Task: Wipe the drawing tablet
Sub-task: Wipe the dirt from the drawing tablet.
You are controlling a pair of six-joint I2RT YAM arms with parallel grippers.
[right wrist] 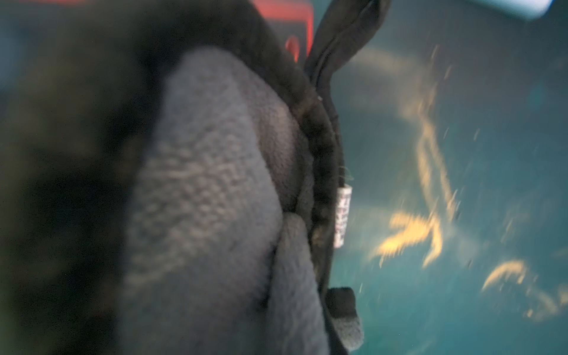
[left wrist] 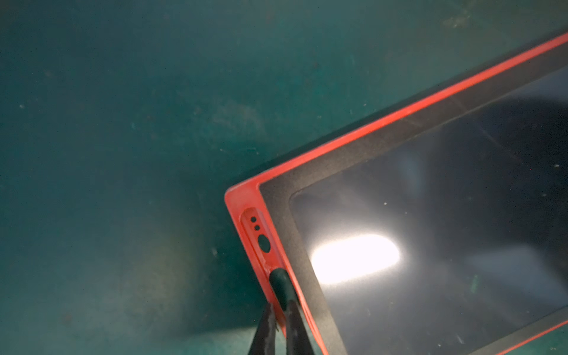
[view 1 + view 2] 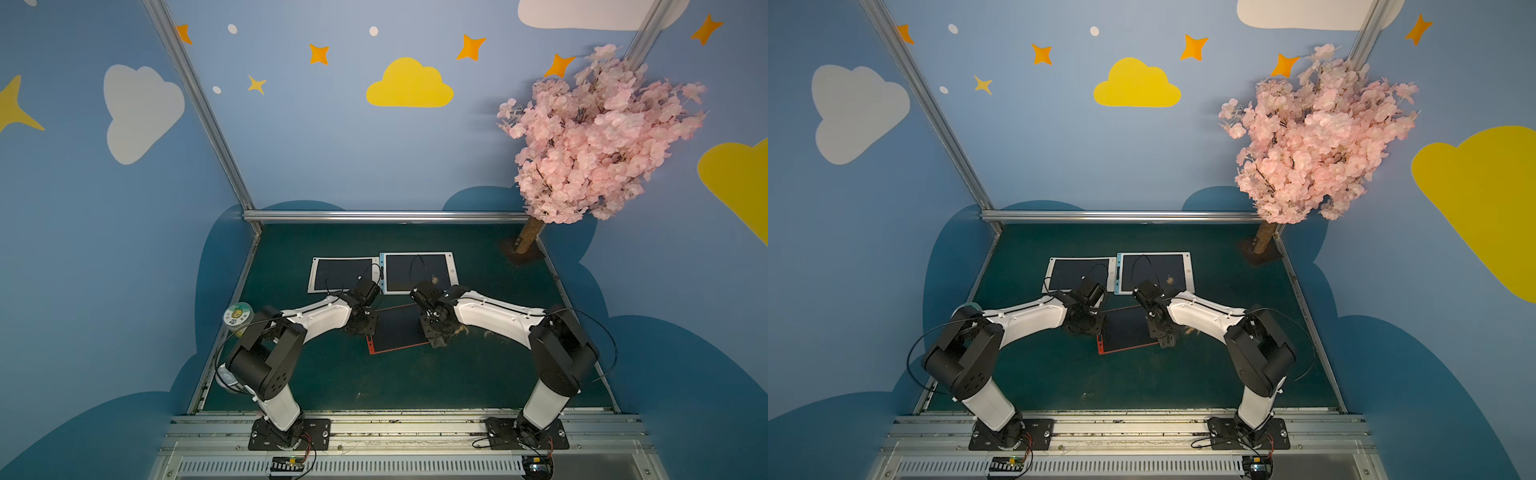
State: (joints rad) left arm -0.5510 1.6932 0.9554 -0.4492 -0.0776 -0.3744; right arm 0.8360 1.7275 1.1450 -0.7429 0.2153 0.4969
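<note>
Grey cloth (image 1: 199, 184), pinched in right end effector (image 3: 436, 332), hides its jaws; left end effector (image 2: 281, 301) closed.

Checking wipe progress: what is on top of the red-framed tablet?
The shut left gripper rests on the frame of the red-framed tablet. Its visible screen shows glare and a few specks. The grey cloth in the right gripper covers the opposite edge; anything beneath is hidden.
</note>
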